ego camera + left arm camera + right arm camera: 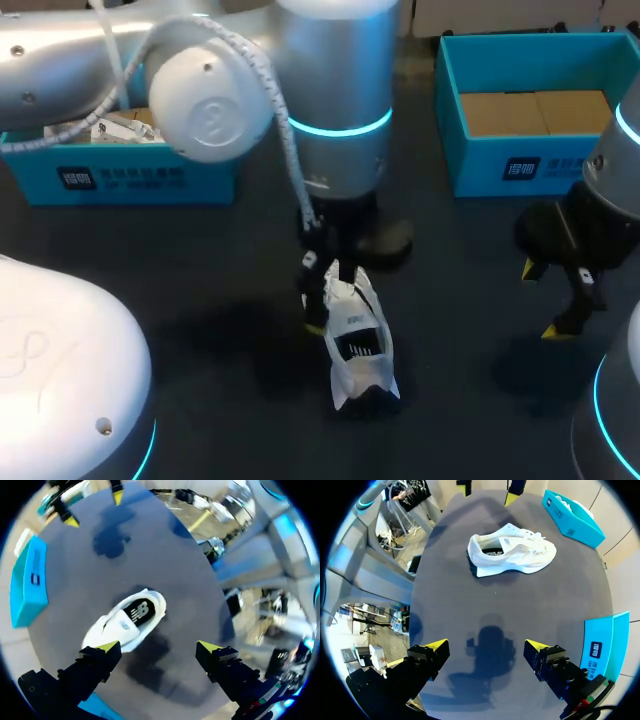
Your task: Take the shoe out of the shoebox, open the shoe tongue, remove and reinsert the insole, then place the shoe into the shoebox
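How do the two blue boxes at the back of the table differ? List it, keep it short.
The left box holds white stuff, perhaps paper; the right box shows only a bare brown cardboard floor. The left box is partly hidden behind my left arm; the right box lies almost fully in view. Both are bright blue and open-topped, with a dark label on the front wall.

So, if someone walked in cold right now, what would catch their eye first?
The white sneaker stands alone in the middle of the dark grey table, out of its box, with the left gripper open close above it. Two open teal shoeboxes sit along the far edge, one at far left and one at far right. The right gripper hangs open over bare table to the sneaker's right.
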Available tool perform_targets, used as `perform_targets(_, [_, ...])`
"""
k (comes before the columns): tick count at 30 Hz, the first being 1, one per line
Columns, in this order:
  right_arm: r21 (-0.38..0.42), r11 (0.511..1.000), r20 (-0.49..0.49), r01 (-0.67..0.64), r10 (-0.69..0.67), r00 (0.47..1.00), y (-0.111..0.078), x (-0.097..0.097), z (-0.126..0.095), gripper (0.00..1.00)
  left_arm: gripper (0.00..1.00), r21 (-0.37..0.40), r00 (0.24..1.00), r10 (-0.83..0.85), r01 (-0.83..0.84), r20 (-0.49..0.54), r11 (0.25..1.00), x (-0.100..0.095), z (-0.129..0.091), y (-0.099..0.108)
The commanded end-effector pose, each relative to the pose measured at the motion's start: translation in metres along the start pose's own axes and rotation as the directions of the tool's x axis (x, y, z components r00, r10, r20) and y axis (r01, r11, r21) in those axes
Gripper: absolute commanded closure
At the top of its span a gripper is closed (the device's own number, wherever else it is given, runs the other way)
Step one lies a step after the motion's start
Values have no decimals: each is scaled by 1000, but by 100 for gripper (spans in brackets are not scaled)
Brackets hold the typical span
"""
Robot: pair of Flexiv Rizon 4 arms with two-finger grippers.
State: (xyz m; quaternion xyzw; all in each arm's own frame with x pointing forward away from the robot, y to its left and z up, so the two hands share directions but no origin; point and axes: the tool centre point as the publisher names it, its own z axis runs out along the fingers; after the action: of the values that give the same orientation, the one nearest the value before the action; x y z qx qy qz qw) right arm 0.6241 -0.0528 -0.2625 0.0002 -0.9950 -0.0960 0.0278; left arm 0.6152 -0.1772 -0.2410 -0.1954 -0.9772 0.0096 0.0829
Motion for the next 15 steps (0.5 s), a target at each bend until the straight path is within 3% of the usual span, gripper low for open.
perform_targets(1, [1,1000,2,0,0,1000,0,0,1,0,0,6,934,-355,356,-41,935,5,25,-23])
perform_targets(6, [1,1000,2,0,0,1000,0,0,1,0,0,59,893,-449,450,-37,891,18,43,-32])
perform_targets(15, [1,1000,2,0,0,1000,0,0,1,0,0,85,857,-513,515,-42,853,15,67,-37])
